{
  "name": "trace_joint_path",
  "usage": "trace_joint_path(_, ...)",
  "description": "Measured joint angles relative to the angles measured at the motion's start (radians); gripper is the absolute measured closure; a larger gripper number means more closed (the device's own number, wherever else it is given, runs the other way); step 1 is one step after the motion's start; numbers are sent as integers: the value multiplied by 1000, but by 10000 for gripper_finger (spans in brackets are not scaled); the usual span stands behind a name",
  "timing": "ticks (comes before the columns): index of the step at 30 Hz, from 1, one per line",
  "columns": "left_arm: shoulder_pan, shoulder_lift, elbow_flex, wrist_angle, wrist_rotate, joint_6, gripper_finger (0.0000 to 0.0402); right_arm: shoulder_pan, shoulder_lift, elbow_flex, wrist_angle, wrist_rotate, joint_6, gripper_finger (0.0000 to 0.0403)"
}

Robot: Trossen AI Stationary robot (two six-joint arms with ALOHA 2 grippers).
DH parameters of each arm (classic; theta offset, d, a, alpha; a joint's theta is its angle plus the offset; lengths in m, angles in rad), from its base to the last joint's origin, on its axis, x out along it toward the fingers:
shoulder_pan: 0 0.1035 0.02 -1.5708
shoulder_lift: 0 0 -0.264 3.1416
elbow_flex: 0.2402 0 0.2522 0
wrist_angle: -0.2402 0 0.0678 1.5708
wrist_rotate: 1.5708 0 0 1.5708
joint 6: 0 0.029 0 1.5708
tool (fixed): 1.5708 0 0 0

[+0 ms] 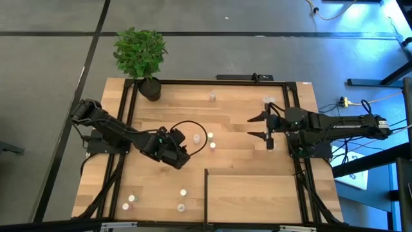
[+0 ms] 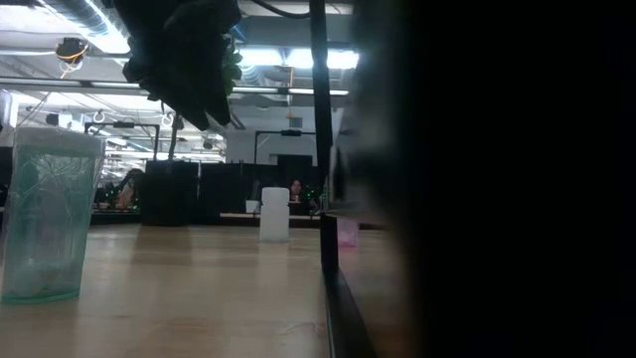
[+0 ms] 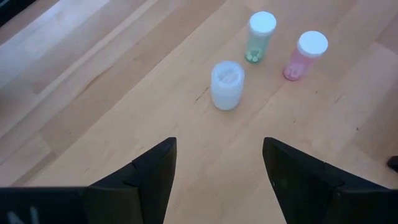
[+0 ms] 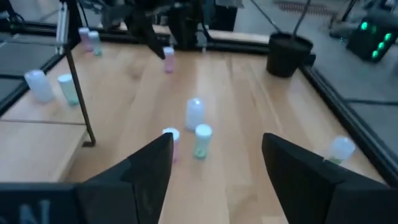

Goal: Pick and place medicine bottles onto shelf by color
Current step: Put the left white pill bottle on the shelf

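The left gripper is hovering just left of centre in the high view, its two dark fingers spread wide with nothing between them. Directly ahead of the gap, in the left wrist view, a white frosted bottle is standing upright on the planked tabletop; beyond it a green bottle and a pink bottle, both white-capped, are standing side by side, near each other but not touching. In the high view this cluster is sitting immediately right of the left gripper, so the left arm is clearly the nearer one, and the frosted bottle's long axis is vertical, which probably suits a level, sideways approach.

The right gripper is moving right of centre in the high view, its fingers also parted and empty, facing the same cluster from farther off.

The shelf is lying in the lower right of the high view, well apart from the cluster, with no bottle visible on it from above. More bottles are dotting the lower left and the upper middle of the table. A potted plant is standing at the upper left corner.
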Motion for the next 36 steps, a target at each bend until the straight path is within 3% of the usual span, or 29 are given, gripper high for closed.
trace_joint_path(7, 0, 0, 0, 0, -20, 7, 169, 0, 15, 3, 99, -3, -72, 166)
trace_joint_path(12, 0, 0, 0, -10, -37, 9, 169, 0, 94, 76, 81, -3, -95, 172)
trace_joint_path(26, -72, 1, -1, -39, -106, -2, 169, 0, 501, 502, -285, -6, -243, 173)
trace_joint_path(36, -156, 1, -1, -150, -132, -126, 169, -41, 819, 823, -472, -141, -302, 173)
